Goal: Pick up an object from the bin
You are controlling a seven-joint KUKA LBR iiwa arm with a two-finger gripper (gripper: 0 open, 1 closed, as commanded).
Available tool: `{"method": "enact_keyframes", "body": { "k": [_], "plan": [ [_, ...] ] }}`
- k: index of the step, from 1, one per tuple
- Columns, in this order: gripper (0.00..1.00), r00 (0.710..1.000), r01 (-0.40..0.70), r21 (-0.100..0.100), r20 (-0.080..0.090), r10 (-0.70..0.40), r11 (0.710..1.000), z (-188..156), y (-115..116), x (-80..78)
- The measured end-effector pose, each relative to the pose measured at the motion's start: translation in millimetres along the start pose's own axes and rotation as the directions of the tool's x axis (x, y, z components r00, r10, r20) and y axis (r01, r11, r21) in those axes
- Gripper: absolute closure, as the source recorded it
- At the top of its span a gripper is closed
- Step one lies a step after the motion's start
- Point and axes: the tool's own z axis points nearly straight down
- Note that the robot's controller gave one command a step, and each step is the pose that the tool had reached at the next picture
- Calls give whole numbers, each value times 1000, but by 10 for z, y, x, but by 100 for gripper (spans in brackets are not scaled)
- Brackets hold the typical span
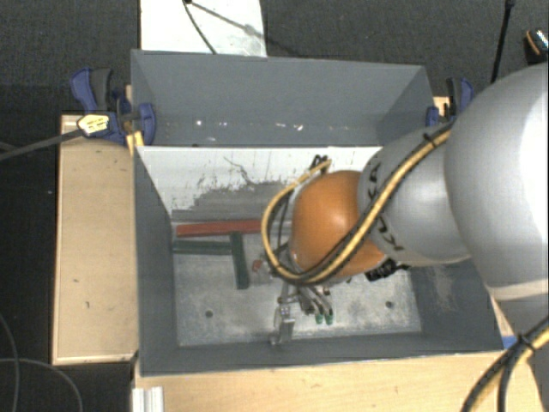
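Note:
My gripper (284, 318) hangs below the orange wrist cover, low over the bin floor near the front wall, a little right of the middle. Right beside it on the floor lies a small thing with green tips (326, 318), partly hidden by the gripper. To its upper left a dark green T-shaped bar (238, 263) lies flat. A long red-brown stick (216, 227) lies along the back of the floor behind the bar. A small reddish thing (258, 268) sits next to the green bar, half hidden by the wrist.
The arm and its orange cover hide the back right part of the bin floor. Bare scuffed floor shows at the front left. The sloped grey walls rise on all sides.

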Motion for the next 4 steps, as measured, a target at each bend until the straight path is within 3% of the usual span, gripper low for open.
{"method": "enact_keyframes", "body": {
  "k": [1,2,3,4],
  "plan": [
    [0,996,89,-2,12,-89,996,-1126,-259,-399],
    [0,984,181,-3,-5,-181,984,12,-620,-659],
    [100,985,175,-4,1,-175,985,-31,-603,-674],
    [100,983,184,-1,11,-184,983,-1742,-532,-549]
  ]
}}
